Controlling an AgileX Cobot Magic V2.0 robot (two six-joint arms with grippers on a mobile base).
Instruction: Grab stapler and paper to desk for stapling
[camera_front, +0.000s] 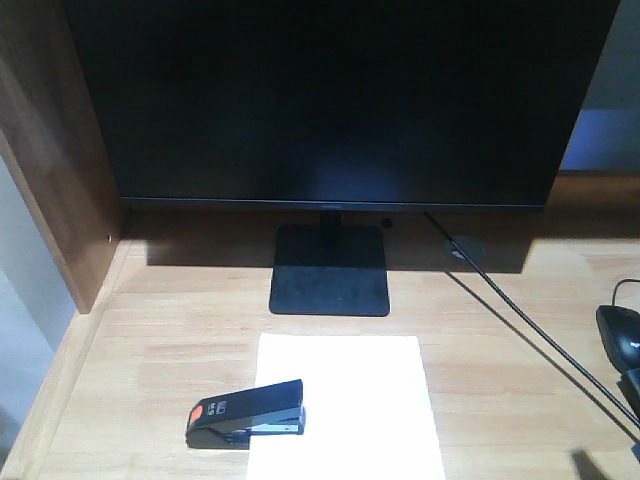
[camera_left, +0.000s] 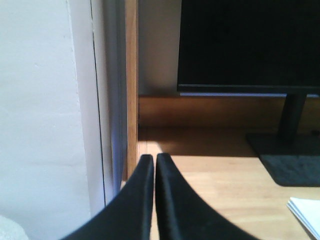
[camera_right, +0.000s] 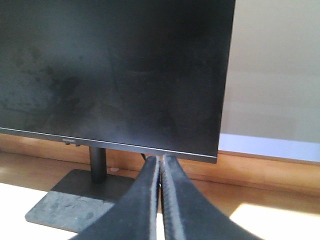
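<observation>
The black stapler with an orange label lies on the wooden desk, its front end resting over the left edge of the white paper. A corner of the paper shows at the lower right of the left wrist view. My left gripper is shut with nothing in it, near the desk's left side panel. The right gripper is also shut and empty, pointing at the monitor's lower edge. Neither gripper appears in the front view.
A black monitor on a square base stands behind the paper. A cable runs across the desk to the right, past a black mouse. A wooden side panel rises along the left.
</observation>
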